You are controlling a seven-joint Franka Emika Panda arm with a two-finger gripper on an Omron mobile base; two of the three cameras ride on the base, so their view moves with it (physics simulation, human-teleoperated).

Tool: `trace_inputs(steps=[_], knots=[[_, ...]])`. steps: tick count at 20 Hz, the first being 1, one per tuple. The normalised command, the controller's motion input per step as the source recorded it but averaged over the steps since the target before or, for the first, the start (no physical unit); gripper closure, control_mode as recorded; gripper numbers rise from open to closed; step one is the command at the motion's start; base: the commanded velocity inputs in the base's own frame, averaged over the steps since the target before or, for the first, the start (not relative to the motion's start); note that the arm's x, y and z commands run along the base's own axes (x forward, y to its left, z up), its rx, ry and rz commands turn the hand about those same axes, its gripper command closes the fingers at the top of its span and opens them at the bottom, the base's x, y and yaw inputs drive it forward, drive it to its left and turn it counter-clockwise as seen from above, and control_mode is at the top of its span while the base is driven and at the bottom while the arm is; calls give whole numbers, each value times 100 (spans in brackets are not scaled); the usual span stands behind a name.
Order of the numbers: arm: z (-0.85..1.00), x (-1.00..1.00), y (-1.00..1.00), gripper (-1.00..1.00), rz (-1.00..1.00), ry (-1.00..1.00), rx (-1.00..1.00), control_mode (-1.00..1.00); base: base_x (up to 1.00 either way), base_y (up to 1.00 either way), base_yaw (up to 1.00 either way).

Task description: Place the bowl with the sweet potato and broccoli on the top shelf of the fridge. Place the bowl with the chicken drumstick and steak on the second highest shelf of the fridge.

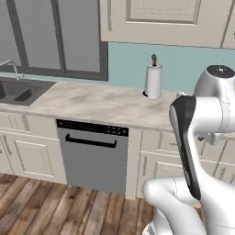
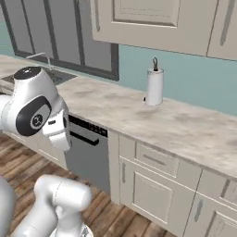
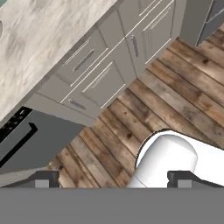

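Left base view, from left to right: a steel sink (image 1: 18, 92) with a curved faucet (image 1: 11, 68) sits under a dark window, then a marbled counter (image 1: 101, 103) runs across, with a grey dishwasher (image 1: 94, 153) below it. A white paper towel roll (image 1: 153, 80) stands upright at the back of the counter, against the pale blue wall. The white arm folds up at the far right. Hand view looks down on cream drawers (image 3: 94, 76) and plank floor (image 3: 175, 105); the gripper (image 3: 113, 178) has its dark fingertips (image 3: 46, 178) spread wide apart, holding nothing. Neither bowl nor the fridge can be located.
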Motion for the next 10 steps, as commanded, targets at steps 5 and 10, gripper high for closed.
trace_inputs(steps=[5, 10], knots=[[0, 0, 0, -100, 0, 0, 0, 100, 31, 100, 29], [0, 0, 0, -100, 0, 0, 0, 100, 52, 100, 30]])
